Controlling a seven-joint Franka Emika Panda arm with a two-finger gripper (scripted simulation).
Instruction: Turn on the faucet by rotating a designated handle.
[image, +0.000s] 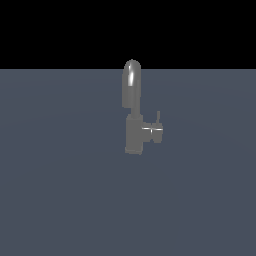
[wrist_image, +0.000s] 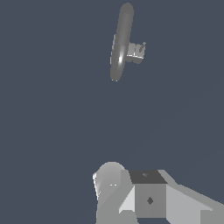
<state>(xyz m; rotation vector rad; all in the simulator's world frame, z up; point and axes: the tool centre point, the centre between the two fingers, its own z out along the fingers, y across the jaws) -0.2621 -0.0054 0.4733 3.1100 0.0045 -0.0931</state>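
The faucet (image: 133, 132) is a dull-grey tap standing upright on the grey floor in the middle of the exterior view, with a tall arched spout (image: 131, 85). The handle (image: 158, 118) is a thin short rod rising from a side stub (image: 154, 131) on the exterior view's right. In the wrist view the faucet (wrist_image: 121, 43) is seen from above and far off, with the handle (wrist_image: 142, 46) on its stub (wrist_image: 135, 51). No gripper fingers show in the exterior view.
Pale grey blocky parts of the arm (wrist_image: 148, 197) fill the lower edge of the wrist view. The flat grey floor (image: 60, 200) stretches all around the faucet, under a black background.
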